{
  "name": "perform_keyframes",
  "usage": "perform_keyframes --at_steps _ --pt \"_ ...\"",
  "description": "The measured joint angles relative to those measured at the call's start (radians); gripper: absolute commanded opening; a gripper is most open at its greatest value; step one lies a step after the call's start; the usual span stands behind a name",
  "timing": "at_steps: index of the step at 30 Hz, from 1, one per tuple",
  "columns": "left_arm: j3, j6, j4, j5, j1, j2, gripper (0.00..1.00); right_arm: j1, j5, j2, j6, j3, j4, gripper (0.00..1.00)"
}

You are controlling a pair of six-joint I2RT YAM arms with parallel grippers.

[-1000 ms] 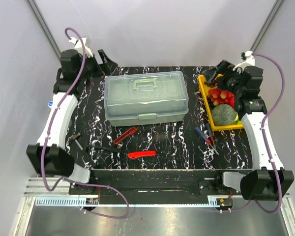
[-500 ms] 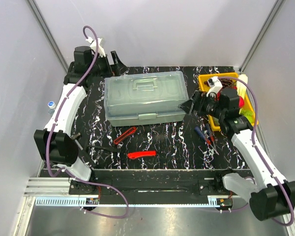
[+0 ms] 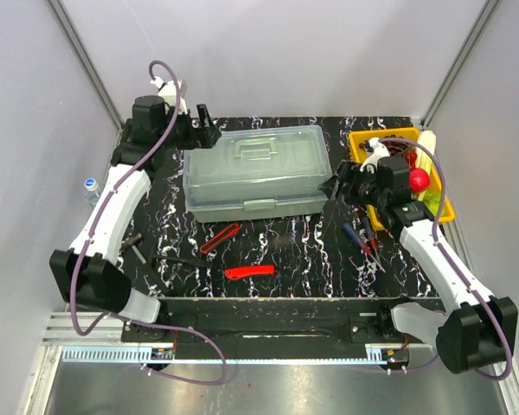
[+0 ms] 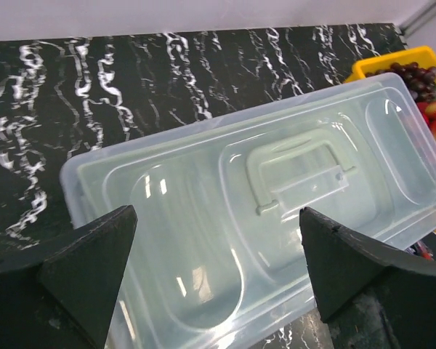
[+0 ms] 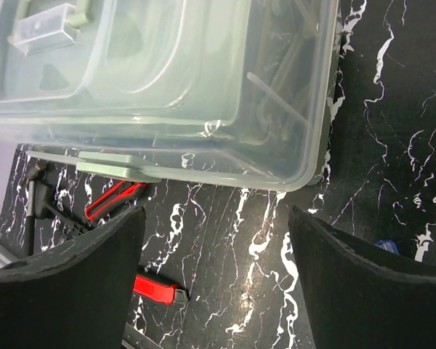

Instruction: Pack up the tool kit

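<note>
The pale translucent toolbox (image 3: 258, 173) stands shut at the middle back of the table, handle on its lid. My left gripper (image 3: 209, 128) is open and empty at its back left corner; in the left wrist view the gripper (image 4: 218, 212) hangs above the lid (image 4: 276, 182). My right gripper (image 3: 336, 184) is open and empty at the box's right end; its wrist view shows the gripper (image 5: 216, 218) over bare table beside the box (image 5: 167, 87). Red-handled pliers (image 3: 219, 238), a red knife (image 3: 249, 272), a black tool (image 3: 177, 259) and blue and red screwdrivers (image 3: 361, 238) lie in front.
A yellow tray (image 3: 389, 132) of fruit stands at the back right, just behind my right wrist. Another small tool (image 3: 131, 244) lies by the left edge. A small bottle (image 3: 90, 185) stands off the table's left side. Grey walls close in the back and sides.
My right gripper has swung from over the yellow tray to the toolbox's right end. My left gripper has moved right and forward, up to the box's back left corner.
</note>
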Motion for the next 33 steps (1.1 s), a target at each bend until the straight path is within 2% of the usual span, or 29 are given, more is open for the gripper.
perform_keyframes --at_steps 7,14,22,28,33 --pt "-0.095 0.030 0.019 -0.081 0.003 -0.106 0.99 0.002 -0.002 0.071 0.016 0.001 0.041 0.62" --pt "-0.196 0.030 0.020 -0.088 0.003 -0.105 0.99 0.003 0.001 0.182 0.060 0.030 0.105 0.59" --pt "-0.269 0.007 0.064 -0.074 0.003 -0.113 0.99 0.007 0.047 0.337 0.084 0.122 0.186 0.61" --pt "-0.362 -0.027 0.146 -0.033 0.005 -0.171 0.99 0.006 0.114 0.519 0.108 0.258 0.282 0.76" --pt "-0.455 -0.076 0.210 0.030 0.001 -0.220 0.99 0.006 0.126 0.672 0.142 0.397 0.333 0.80"
